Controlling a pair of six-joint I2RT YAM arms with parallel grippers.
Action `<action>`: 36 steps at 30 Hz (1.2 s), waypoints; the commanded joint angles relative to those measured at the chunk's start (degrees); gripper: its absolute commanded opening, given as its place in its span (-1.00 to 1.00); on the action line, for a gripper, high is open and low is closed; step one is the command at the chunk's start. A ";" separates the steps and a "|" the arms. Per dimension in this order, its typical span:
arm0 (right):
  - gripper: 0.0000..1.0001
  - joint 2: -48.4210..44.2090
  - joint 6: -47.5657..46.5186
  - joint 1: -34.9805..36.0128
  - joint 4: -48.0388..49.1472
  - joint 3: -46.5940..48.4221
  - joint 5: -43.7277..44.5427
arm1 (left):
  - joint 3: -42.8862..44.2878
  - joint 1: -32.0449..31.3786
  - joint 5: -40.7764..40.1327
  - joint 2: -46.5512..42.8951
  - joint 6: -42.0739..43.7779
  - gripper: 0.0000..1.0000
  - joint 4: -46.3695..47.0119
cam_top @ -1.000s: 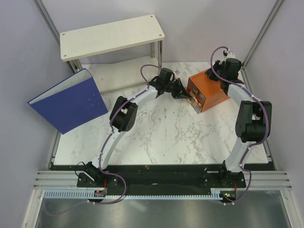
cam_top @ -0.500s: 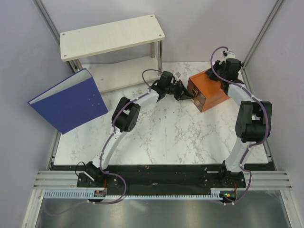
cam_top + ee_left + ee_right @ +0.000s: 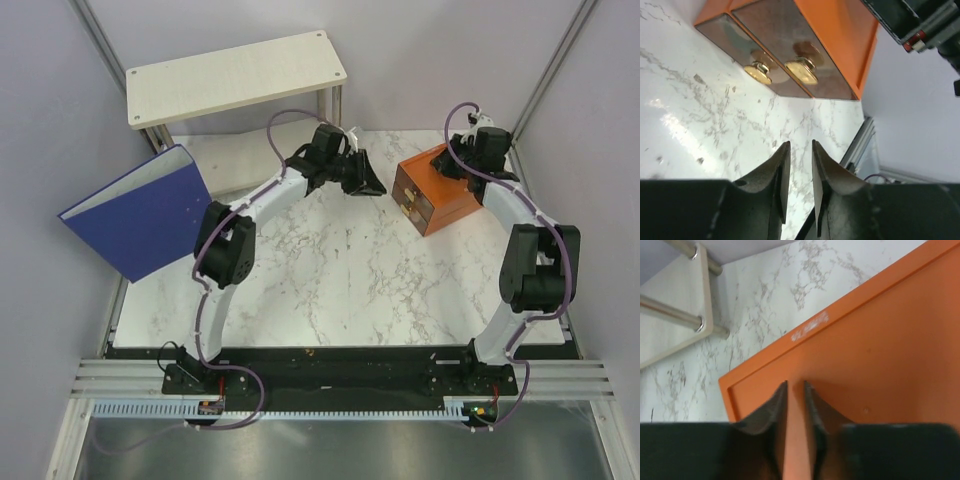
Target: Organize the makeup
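The left gripper point(image 3: 367, 185) hung over the worktop point(image 3: 350, 285) in the upper middle of the overhead frame, apart from the orange box point(image 3: 437, 196) to its right. Its jaws were drawn almost together, with only a thin slit between them and nothing held. Its wrist camera faced the box's two smoky drawer fronts, each with a gold knob point(image 3: 801, 71), as it backed away after pushing one shut. The right gripper point(image 3: 795, 385) sat low over the box's lid at the upper right, jaws likewise nearly closed and empty, probably from steadying the box against the push. No makeup showed in any view. It may have lain inside the drawers, though the tinted fronts were too dim to tell. The blue binder point(image 3: 140, 215) leaned at the left, well apart.
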 commanded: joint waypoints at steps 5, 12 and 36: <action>0.33 -6.73 -6.87 0.72 -22.40 -2.34 -7.54 | -3.14 0.63 -9.35 -13.66 21.41 -0.18 -17.41; 0.96 -14.64 -7.31 2.48 -22.05 -0.93 -11.33 | -6.82 1.50 -14.88 -19.38 27.22 0.01 -23.57; 0.96 -28.80 -4.15 22.08 -24.51 -14.02 -3.24 | -32.04 4.58 -23.32 -41.09 29.16 0.99 -29.29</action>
